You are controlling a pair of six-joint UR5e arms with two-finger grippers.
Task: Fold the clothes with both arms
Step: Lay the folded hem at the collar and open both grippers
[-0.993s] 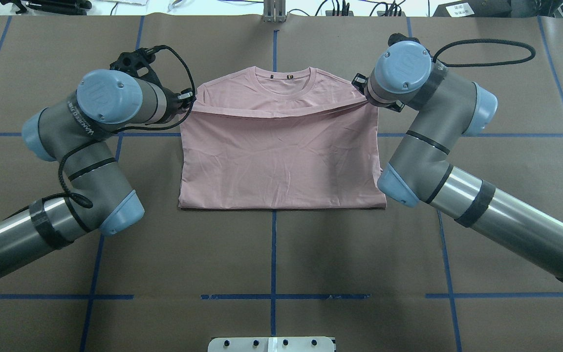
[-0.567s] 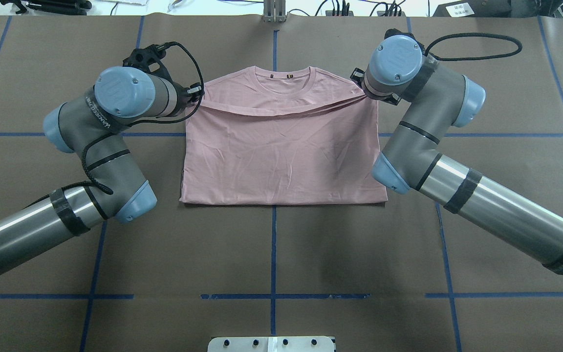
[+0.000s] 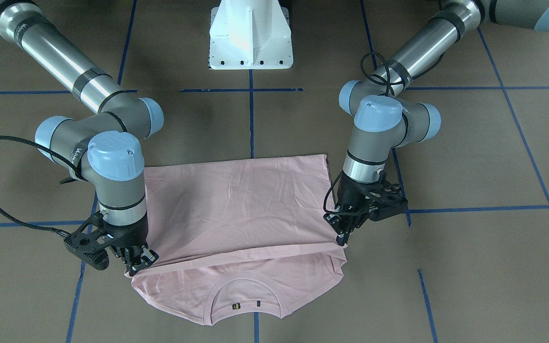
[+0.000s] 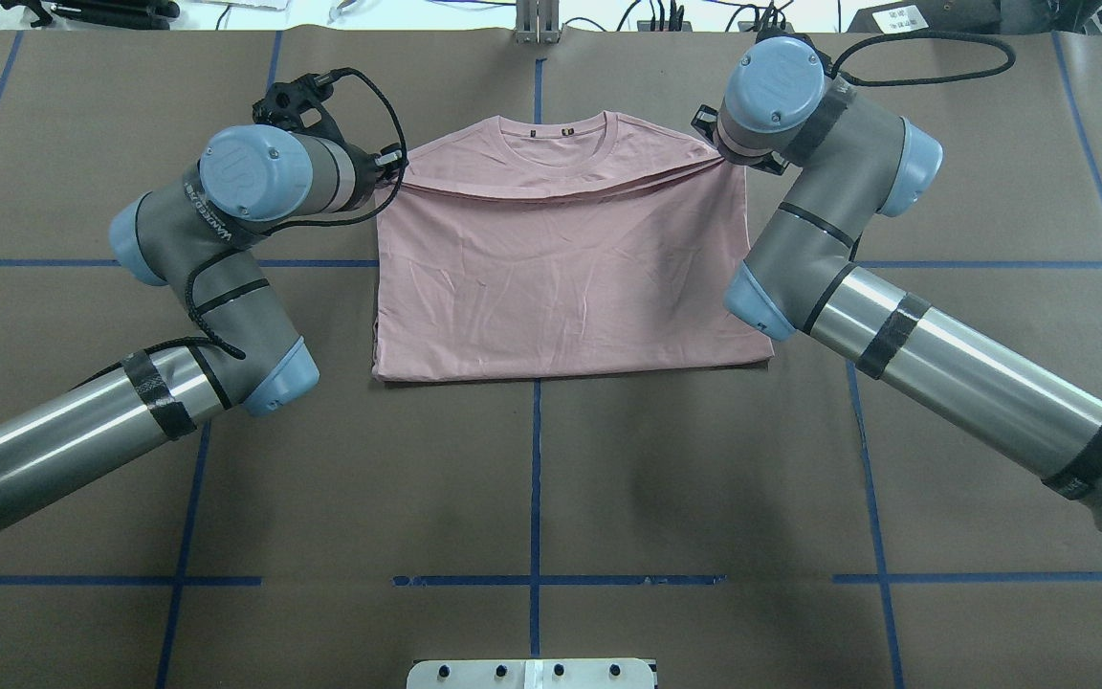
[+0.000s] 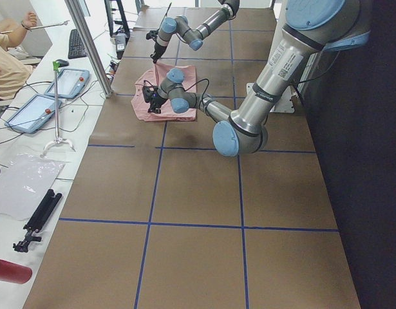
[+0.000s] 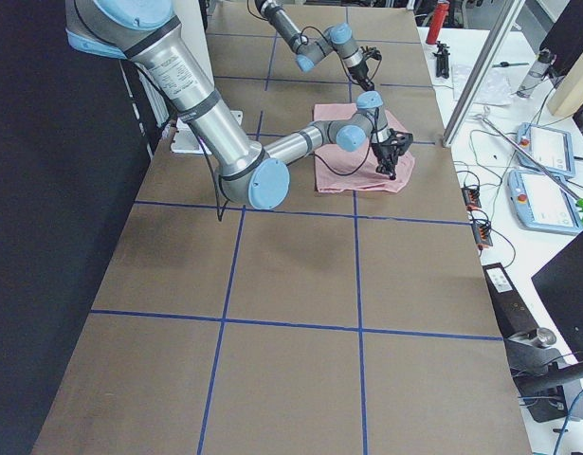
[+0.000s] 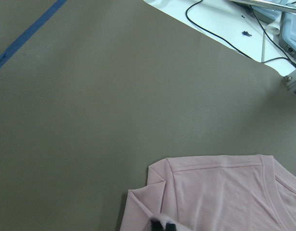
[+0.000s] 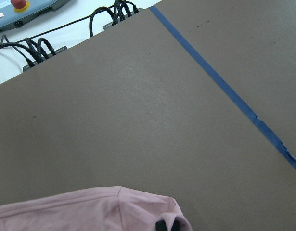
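Observation:
The pale pink T-shirt (image 4: 561, 277) lies in the middle of the brown table, its near half folded over toward the collar (image 4: 562, 142); no print shows. My left gripper (image 4: 396, 172) is shut on the folded edge's left corner, which also shows in the front-facing view (image 3: 343, 236). My right gripper (image 3: 136, 264) is shut on the other corner; in the overhead view its wrist (image 4: 752, 115) hides it. The held edge (image 3: 241, 252) is taut between them, just short of the collar (image 3: 246, 295). Each wrist view shows pink cloth (image 7: 220, 192) (image 8: 90, 211) pinched at the fingertips (image 7: 162, 224) (image 8: 164, 224).
The white pedestal base (image 3: 250, 33) stands at the robot's side of the table. Blue tape lines (image 4: 536, 478) cross the brown cover. Cables and devices (image 8: 37, 48) lie past the far edge, and an operators' bench (image 5: 37, 103) runs alongside.
Both grippers have carried the folded edge farther from the robot, toward the collar. The visible strip of shirt below the collar has narrowed, and the whole shirt has slid slightly away from the robot.

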